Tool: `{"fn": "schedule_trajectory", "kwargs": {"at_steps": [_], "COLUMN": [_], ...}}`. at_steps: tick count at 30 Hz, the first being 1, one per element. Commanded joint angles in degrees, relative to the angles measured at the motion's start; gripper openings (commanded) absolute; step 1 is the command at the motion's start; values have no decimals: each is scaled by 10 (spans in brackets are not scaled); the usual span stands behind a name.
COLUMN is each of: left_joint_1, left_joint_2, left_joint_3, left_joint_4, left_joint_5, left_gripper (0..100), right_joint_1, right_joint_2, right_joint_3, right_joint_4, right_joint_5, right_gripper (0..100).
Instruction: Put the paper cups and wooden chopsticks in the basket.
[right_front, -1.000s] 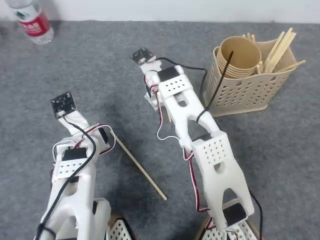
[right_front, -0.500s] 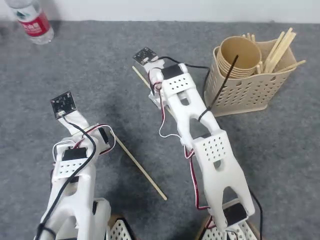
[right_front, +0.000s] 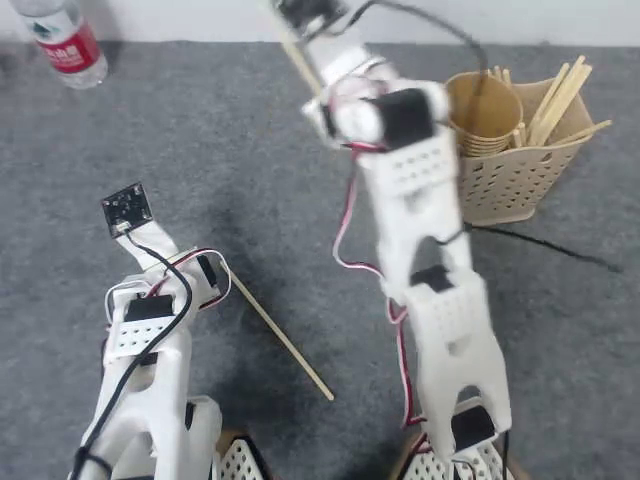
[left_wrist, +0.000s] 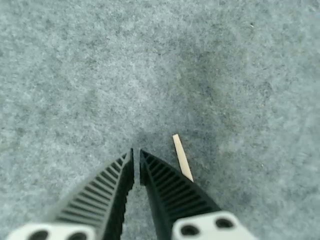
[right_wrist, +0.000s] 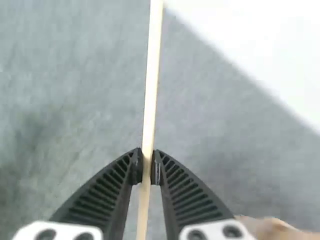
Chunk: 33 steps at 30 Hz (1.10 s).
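My right gripper (right_wrist: 146, 167) is shut on a wooden chopstick (right_wrist: 151, 95), which runs straight out between its fingers. In the high view that chopstick (right_front: 296, 50) is held up in the air at the far side, left of the beige basket (right_front: 500, 190). The basket holds a stack of paper cups (right_front: 485, 105) and several chopsticks (right_front: 560, 92). Another chopstick (right_front: 280, 338) lies on the grey carpet beside the left arm. My left gripper (left_wrist: 136, 153) hangs shut just above the carpet with nothing in it, and that chopstick's end (left_wrist: 182, 157) lies close beside one finger.
A plastic water bottle (right_front: 62, 40) lies at the far left corner. A black strip sticks out from the right arm in front of the basket. The white wall edge runs along the far side.
The right arm has lifted its chopstick off the carpet and swung it up and toward the far side, near the basket. The left arm has kept still.
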Motion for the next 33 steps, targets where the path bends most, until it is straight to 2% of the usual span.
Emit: {"fn": "schedule_trajectory", "kwargs": {"at_steps": [1,3,8,11,16,22,24,27,33], "left_joint_1": [1,1,1,1,1,1,1,1,1], "left_joint_2": [-17,-17,-17,-17,-17,-16,-16,-16,-16], "left_joint_3": [-4,-4,-4,-4,-3,-3,-3,-3,-3], "left_joint_4": [-11,-11,-11,-11,-11,-11,-11,-11,-10], "left_joint_5": [-4,-4,-4,-4,-4,-4,-4,-4,-4], "left_gripper": [14,14,14,14,14,14,14,14,14], "right_joint_1": [31,48,111,160,220,227,230,276,385], "right_joint_2": [-130,-175,-268,-323,-458,-655,-705,-762,-784], "right_joint_3": [-26,-25,-24,25,231,512,586,702,974], "right_joint_4": [22,23,25,26,25,9,-33,-137,-476], "right_joint_5": [7,4,-63,-90,-117,-106,-91,-82,-84], "right_gripper": [6,6,6,6,6,6,6,6,6]}}
